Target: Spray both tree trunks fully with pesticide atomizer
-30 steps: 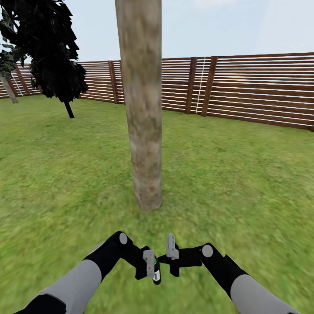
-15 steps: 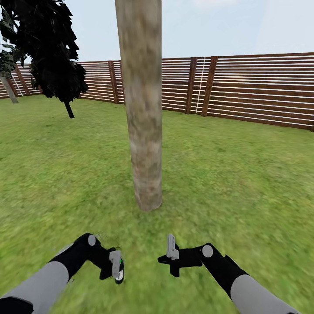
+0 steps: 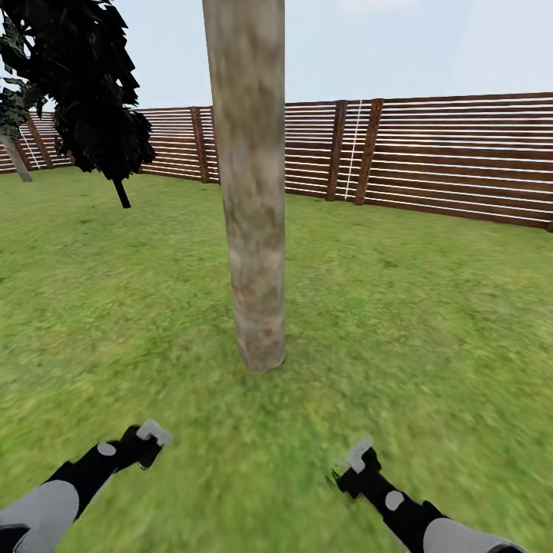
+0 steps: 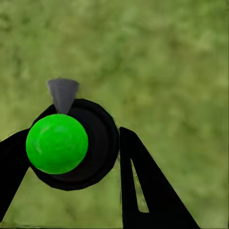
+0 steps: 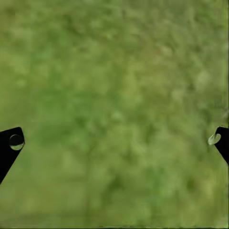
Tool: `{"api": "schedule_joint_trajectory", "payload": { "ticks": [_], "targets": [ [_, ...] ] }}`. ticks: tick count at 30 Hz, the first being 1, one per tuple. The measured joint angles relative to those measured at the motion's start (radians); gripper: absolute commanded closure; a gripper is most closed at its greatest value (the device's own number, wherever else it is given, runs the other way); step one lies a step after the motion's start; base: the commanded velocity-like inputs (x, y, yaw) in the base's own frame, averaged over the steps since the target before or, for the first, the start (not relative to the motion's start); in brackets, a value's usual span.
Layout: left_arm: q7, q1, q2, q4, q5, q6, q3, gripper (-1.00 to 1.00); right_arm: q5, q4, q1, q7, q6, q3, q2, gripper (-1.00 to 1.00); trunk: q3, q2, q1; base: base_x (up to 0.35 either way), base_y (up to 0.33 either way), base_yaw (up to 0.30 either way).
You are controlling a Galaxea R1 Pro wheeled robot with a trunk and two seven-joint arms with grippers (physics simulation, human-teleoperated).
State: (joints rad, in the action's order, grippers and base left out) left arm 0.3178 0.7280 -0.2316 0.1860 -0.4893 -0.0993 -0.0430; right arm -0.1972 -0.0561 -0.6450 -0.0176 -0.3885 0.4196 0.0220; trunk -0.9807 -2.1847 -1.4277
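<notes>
OK, tree trunk [image 3: 253,192] stands dead ahead on the lawn [image 3: 399,307], crown cut off at frame top. Slat fence [image 3: 430,153] behind; dark conifer [image 3: 92,92] far left near it. Nothing between arms and trunk. Left gripper [image 4: 71,162] pinches the atomizer [image 4: 71,143]: green cap, black body, grey nozzle, seen end-on, so shape is hard to read. Right gripper [image 5: 114,143] spread wide over grass, just the tips visible. No readable labels.

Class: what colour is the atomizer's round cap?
Bright green, clearest in the left wrist view.
</notes>
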Motion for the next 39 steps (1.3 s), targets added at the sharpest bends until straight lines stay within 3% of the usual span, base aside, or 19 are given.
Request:
{"api": "schedule_joint_trajectory", "payload": {
  "ticks": [1,2,4,6,8,9,11,15,19,21,24,30,39],
  "targets": [
    [-0.029,0.000,0.007,-0.008,0.024,0.006,-0.016,1.00,0.054,0.007,0.000,0.049,0.000,-0.010,-0.001,-1.00,0.000,0.000,0.000,0.000,0.000,0.000],
    [-0.059,0.000,0.020,-0.016,0.059,0.040,-0.036,1.00,0.138,0.013,0.001,0.102,-0.001,-0.025,-0.002,-1.00,0.000,0.000,0.000,0.000,0.000,0.000],
    [-0.087,0.000,0.043,-0.018,0.116,0.191,-0.068,1.00,0.281,0.019,0.001,0.184,0.000,-0.032,-0.003,-1.00,0.000,0.000,0.000,0.000,0.000,0.000],
    [-0.094,0.001,0.068,-0.012,0.158,0.332,-0.076,1.00,0.353,0.022,0.001,0.220,0.000,-0.033,0.003,-1.00,0.000,0.000,0.000,0.000,0.000,0.000],
    [-0.094,0.003,0.102,-0.005,0.172,0.421,-0.074,1.00,0.380,0.024,0.002,0.232,0.001,-0.033,0.007,-1.00,0.000,0.000,0.000,0.000,0.000,0.000],
    [-0.095,0.003,0.118,0.001,0.176,0.459,-0.074,1.00,0.388,0.024,0.007,0.234,0.000,-0.033,0.007,-1.00,0.000,0.000,0.000,0.000,0.000,0.000],
    [-0.096,0.003,0.142,0.006,0.178,0.474,-0.074,1.00,0.390,0.025,0.015,0.236,0.000,-0.033,0.008,-1.00,0.000,0.000,0.000,0.000,0.000,0.000],
    [-0.150,0.003,0.245,0.031,0.164,0.486,-0.070,1.00,0.393,0.025,0.054,0.237,-0.002,-0.034,0.019,-1.00,0.000,0.000,0.000,0.131,0.000,0.000],
    [-0.195,0.008,0.279,0.141,0.187,0.520,-0.079,1.00,0.393,0.024,0.066,0.238,-0.002,-0.033,0.025,-1.00,0.000,0.000,0.001,0.314,0.000,0.000],
    [-0.199,0.006,0.286,0.202,0.194,0.607,-0.079,1.00,0.394,0.024,0.067,0.237,-0.002,-0.033,0.025,-1.00,0.000,0.000,0.001,0.335,0.000,0.000],
    [-0.202,0.005,0.285,0.241,0.195,0.664,-0.079,1.00,0.395,0.024,0.068,0.238,-0.003,-0.033,0.025,-1.00,0.000,0.000,0.001,0.337,0.000,-0.067],
    [-0.202,0.004,0.280,0.251,0.197,0.683,-0.081,1.00,0.438,0.024,0.080,0.238,-0.004,-0.033,0.024,-1.00,0.002,0.000,0.001,0.328,-0.040,-0.174],
    [-0.203,0.004,0.278,0.259,0.199,0.685,-0.082,1.00,0.444,0.024,0.095,0.238,-0.007,-0.032,0.019,-1.00,0.003,0.000,0.000,0.091,-0.200,-0.011]
  ]
}}
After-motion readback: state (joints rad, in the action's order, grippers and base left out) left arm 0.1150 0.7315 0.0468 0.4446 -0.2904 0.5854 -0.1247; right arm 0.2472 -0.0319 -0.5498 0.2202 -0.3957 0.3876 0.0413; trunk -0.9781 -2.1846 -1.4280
